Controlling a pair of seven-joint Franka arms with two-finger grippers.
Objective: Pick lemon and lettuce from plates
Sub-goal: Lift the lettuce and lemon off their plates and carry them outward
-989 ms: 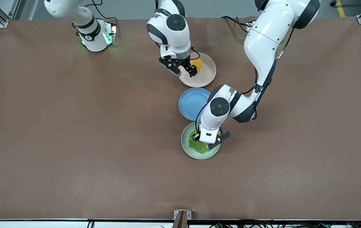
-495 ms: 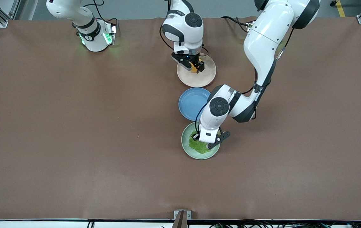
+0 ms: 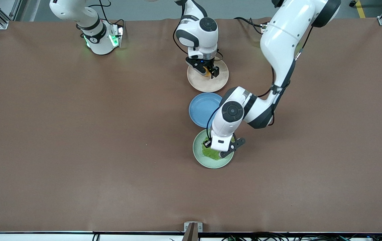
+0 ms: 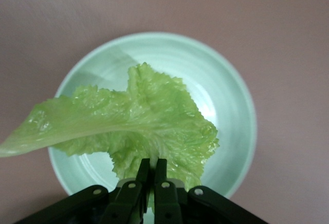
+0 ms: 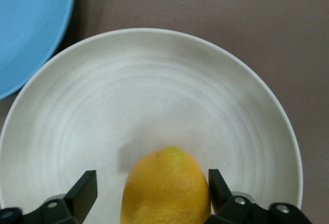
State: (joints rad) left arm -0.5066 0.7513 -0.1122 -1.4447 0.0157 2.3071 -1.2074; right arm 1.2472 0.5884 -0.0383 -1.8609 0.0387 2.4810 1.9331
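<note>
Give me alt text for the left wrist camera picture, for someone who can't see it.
The left gripper is shut on the edge of the lettuce, a crinkly green leaf over the pale mint green plate. The leaf's paler stalk end reaches out past the plate's rim over the brown table.

Even, bright overhead light covers the brown bench (image 3: 77, 150); shadows under the arms are soft and short. Green glow spills from the right arm's base (image 3: 102, 42). Wrist views are sharp mid-frame, with the jaws slightly blurred at the edge. The mint plate (image 4: 231, 100) shows mild glare.
</note>
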